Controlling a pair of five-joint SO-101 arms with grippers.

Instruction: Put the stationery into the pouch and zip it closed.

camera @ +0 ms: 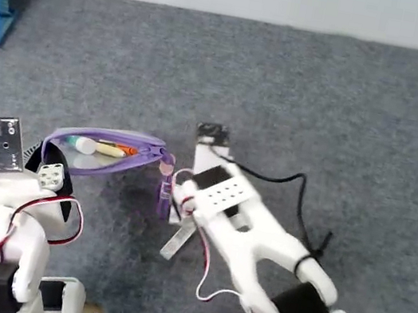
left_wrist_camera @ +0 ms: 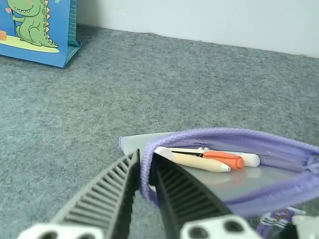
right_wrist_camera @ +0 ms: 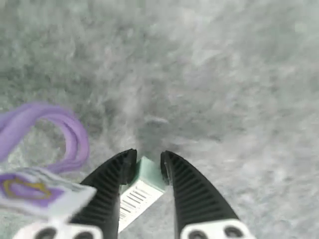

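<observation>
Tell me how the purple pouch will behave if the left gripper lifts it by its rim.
Probably floppy: the rim of the pouch bows in a loose loop where the left gripper pinches it, so it should sag. Likely light, since its wall looks like thin clear film. The pens inside lie loose and could slide toward the lower end.

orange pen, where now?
The orange pen lies inside the open pouch, left of centre in the high view, beside a cream pen; the left end effector grips the pouch rim.

We see the clear, purple-zipped pouch (camera: 115, 137) open left of the tabletop's middle, pens (left_wrist_camera: 223, 157) inside, green block (right_wrist_camera: 148, 174) nearby.
</observation>
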